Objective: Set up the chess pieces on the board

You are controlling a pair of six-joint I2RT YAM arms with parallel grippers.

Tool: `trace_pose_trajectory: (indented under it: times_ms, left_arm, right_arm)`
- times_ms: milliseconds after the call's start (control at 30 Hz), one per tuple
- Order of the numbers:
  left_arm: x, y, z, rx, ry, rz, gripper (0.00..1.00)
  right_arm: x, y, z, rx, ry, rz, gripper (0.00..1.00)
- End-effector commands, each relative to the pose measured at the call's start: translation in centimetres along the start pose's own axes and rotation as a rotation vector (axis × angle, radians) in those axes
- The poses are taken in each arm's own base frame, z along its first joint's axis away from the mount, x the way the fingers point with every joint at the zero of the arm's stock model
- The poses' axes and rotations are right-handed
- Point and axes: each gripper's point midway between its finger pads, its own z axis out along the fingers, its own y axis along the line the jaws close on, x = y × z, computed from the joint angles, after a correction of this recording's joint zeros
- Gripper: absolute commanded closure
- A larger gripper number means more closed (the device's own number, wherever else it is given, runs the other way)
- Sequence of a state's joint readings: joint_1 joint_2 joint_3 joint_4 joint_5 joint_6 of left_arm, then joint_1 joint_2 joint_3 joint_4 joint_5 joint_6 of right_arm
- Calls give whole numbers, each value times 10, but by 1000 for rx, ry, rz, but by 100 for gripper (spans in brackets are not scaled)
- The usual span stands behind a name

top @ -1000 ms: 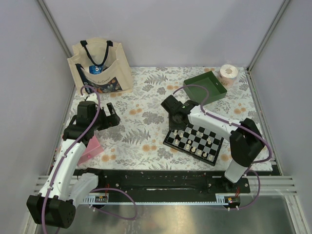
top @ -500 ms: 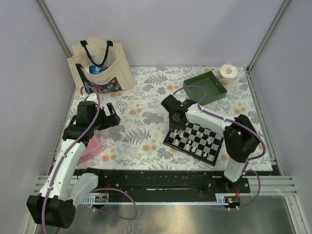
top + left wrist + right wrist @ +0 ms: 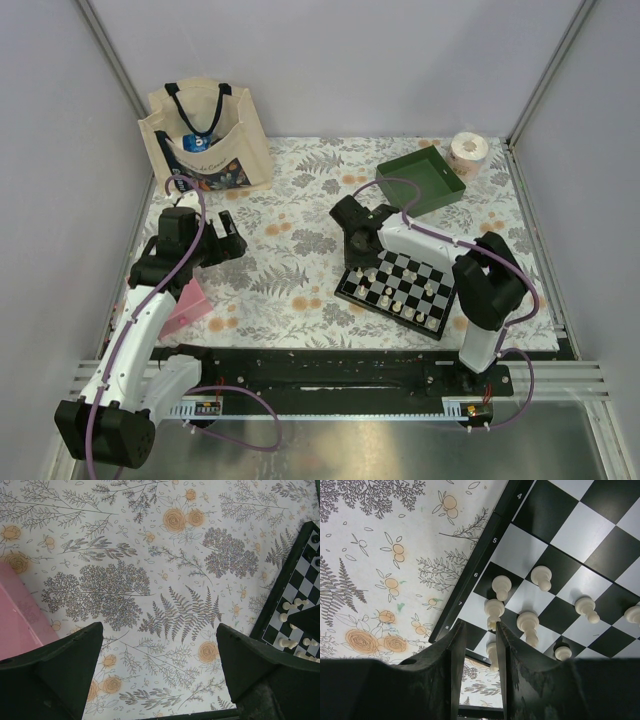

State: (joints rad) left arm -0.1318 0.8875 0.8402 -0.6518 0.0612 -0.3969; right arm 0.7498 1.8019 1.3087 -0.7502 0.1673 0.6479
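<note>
Border numerals [image 3: 475, 574] 4 to 8 on board [image 3: 536, 550]

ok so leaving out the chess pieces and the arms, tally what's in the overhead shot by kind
tote bag: 1
blue item in the bag: 1
green tray: 1
paper roll: 1
chess board: 1
pink object: 1
total: 6

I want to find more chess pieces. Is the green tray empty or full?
Empty, as far as the pictures show: from above, the green tray shows only its bare green floor, with nothing lying in it.
</note>
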Motion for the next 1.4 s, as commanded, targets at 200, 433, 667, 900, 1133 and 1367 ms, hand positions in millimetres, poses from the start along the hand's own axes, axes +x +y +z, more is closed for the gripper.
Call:
trace_pose_trajectory:
  times_ms: [200, 433, 667, 900, 1133, 1367]
  left_arm:
    - [-11, -6, 1, 31, -42, 6, 1]
    - [-12, -7, 0, 34, -43, 7, 1]
    - [-11, -7, 0, 34, -42, 7, 1]
    - [-11, -6, 1, 33, -41, 8, 1]
    - [-11, -5, 1, 30, -44, 5, 1]
    - [-12, -6, 1, 33, -43, 6, 1]
  right_arm:
    - [-6, -1, -9, -27, -46, -4, 61]
    - [-12, -3, -15, -28, -83, 3, 61]
    - [-9, -8, -4, 9, -60, 0, 62]
    - [-9, -7, 1, 6, -52, -4, 62]
    - [-6, -9, 8, 21, -29, -5, 65]
    - [-8, -7, 7, 6, -38, -11, 72]
